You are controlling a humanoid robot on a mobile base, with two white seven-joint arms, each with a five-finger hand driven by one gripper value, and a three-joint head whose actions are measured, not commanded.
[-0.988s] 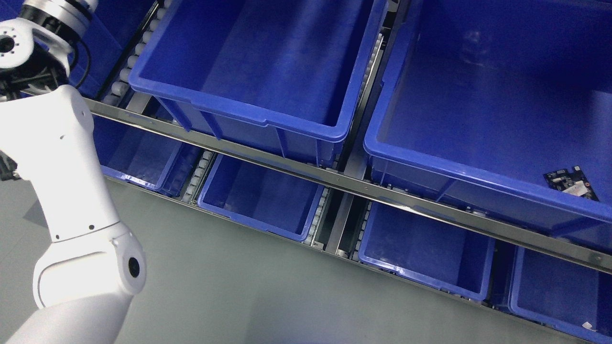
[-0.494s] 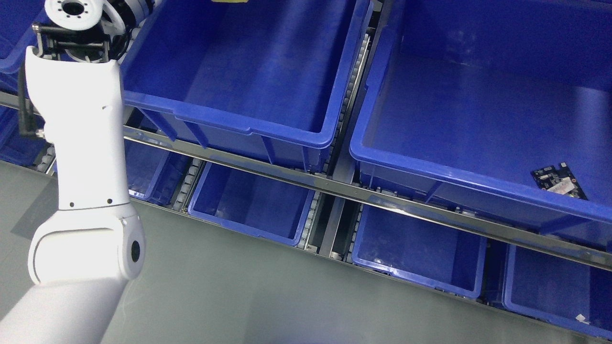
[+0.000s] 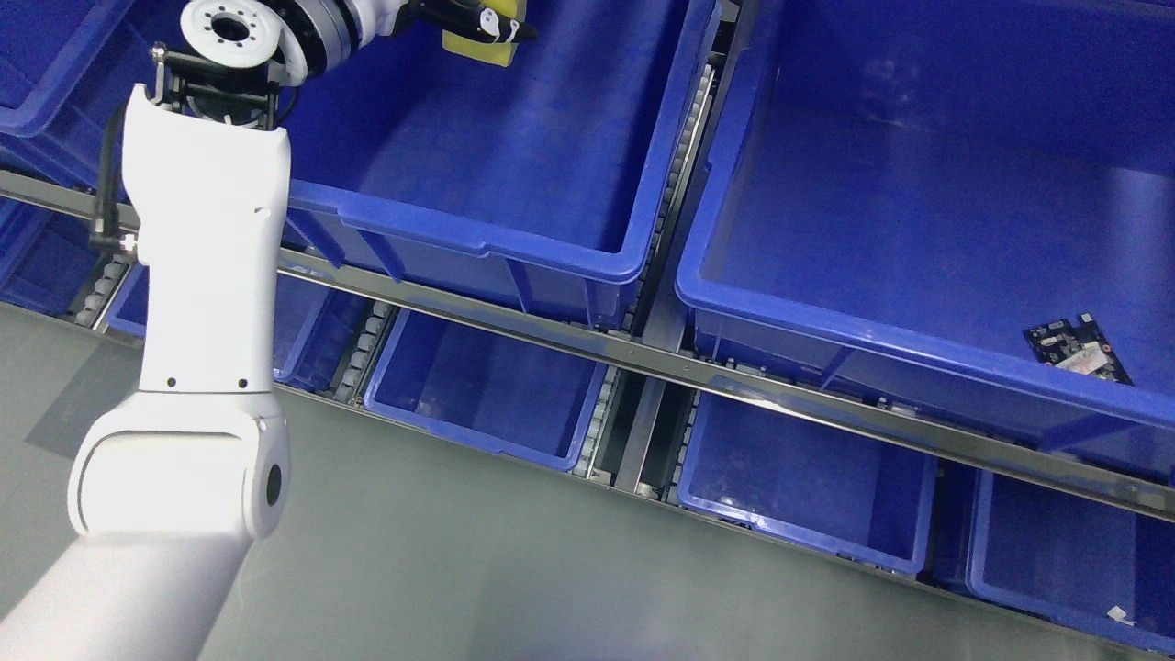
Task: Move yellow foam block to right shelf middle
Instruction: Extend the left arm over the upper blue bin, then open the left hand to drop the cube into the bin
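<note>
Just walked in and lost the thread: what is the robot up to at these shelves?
The robot's left arm reaches up from the lower left, and its left hand grips a yellow foam block at the top edge of the picture, above the middle large blue plastic bin on the upper shelf level. The block is not set down. The big blue bin to the right holds only a small dark circuit board. The right arm is out of view.

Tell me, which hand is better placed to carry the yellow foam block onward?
The left hand. Its fingers already grip the yellow foam block above the blue bin at the top edge. The right arm is not in view.
</note>
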